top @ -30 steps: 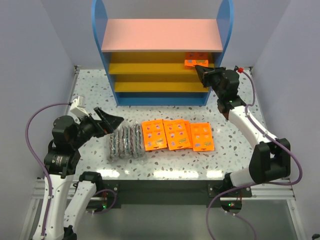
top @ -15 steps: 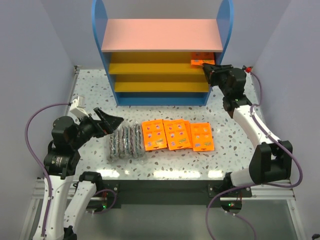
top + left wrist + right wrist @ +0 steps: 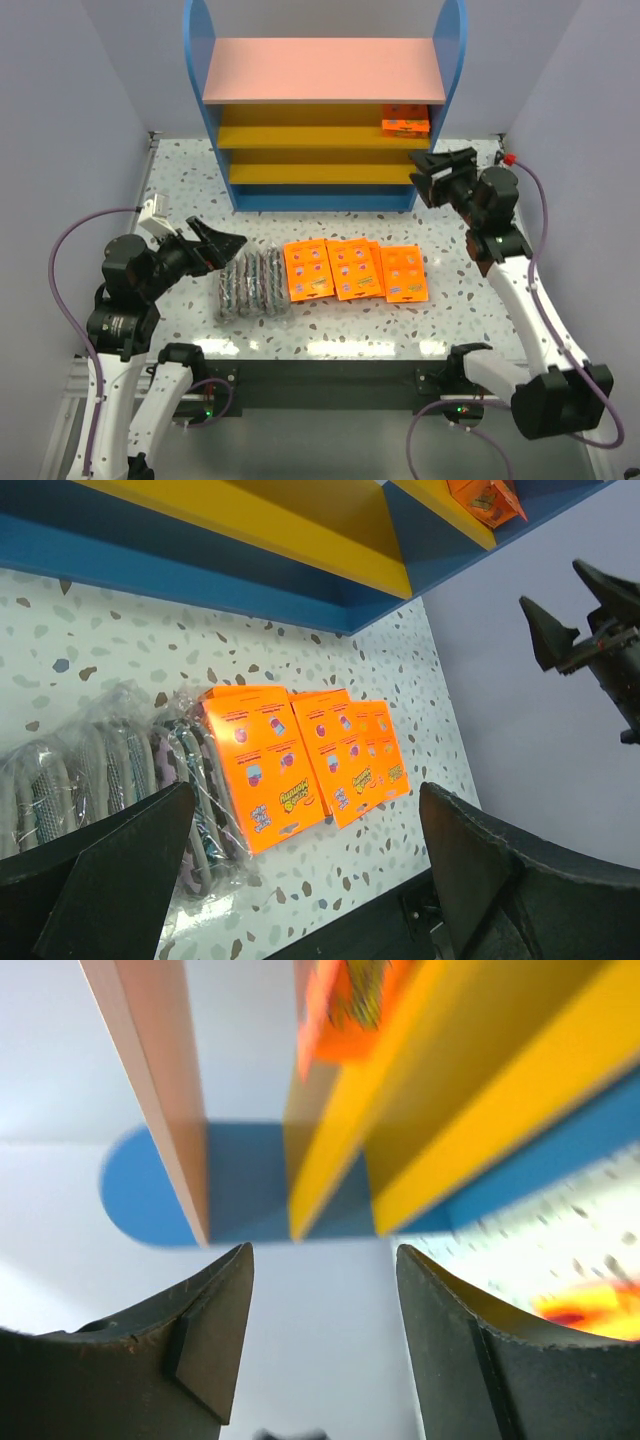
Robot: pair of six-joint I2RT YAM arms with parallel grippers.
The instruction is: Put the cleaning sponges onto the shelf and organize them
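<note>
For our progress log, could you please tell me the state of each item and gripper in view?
Blue-sided rack with pink top and yellow boards: upright.
Flat orange rectangular packet: on upper yellow board, right end.
Other orange packets: flat on table, overlapping.
Clear bags of grey scrub pads: on table, beside them.
Left gripper: open, empty.
Right gripper: open, empty.

Crinkled, shiny clear plastic bags of scrub pads [image 3: 252,284], glossy printed orange packets [image 3: 355,270], a smooth speckled desk [image 3: 180,180], matt shelf [image 3: 325,70] boards.
</note>
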